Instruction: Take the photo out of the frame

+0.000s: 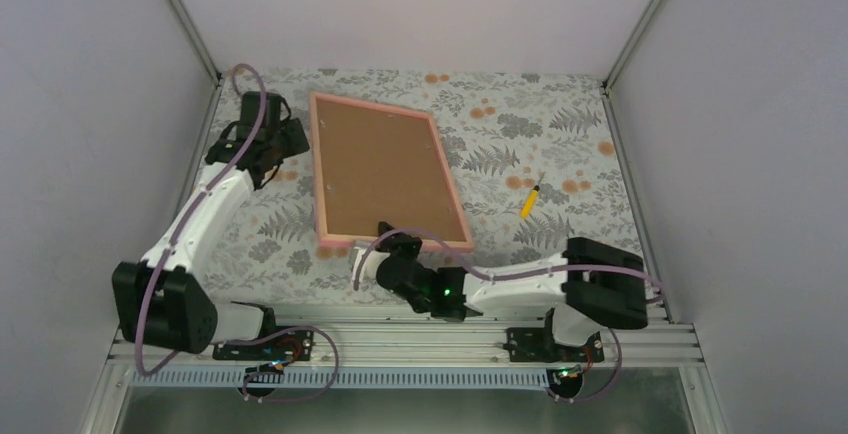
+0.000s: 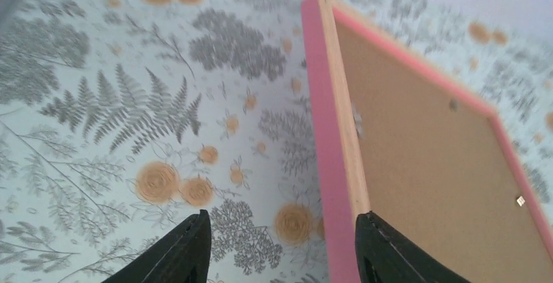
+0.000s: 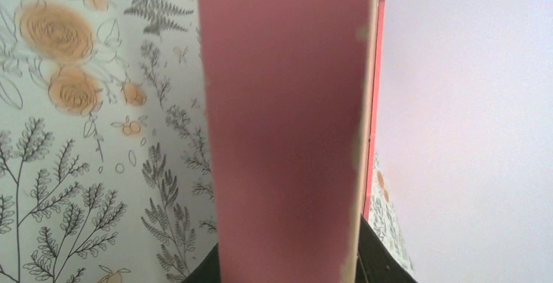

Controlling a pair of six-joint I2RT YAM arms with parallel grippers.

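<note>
Along the left, a plain pale wall and a slanting aluminium post (image 1: 185,14) close in the bench (image 1: 560,144), leaving only a narrow strip of cloth beside the left arm (image 1: 210,204). That arm reaches to the far left corner of the frame (image 1: 316,174) (image 2: 323,133) (image 3: 280,133). The left jaws are spread wide, with one dark finger (image 2: 186,250) over the cloth and the other above the frame's left rail. The frame sits mid-bench, back upward and skewed, a thin glossy pink rectangle with a pale wooden inner edge. It is filled by the matt brown fibreboard backing (image 1: 385,169) (image 2: 430,178). The photo cannot be seen. At the frame's near rail the right arm (image 1: 520,289) comes in low, and the right jaws are clamped on that rail, a finger (image 3: 385,267) on either side. Right of the frame there is more open cloth, printed with grey ferns and orange blooms. A small yellow tool (image 1: 531,200) lies there, well apart from the frame. Beyond it stand a second post and the right wall.
</note>
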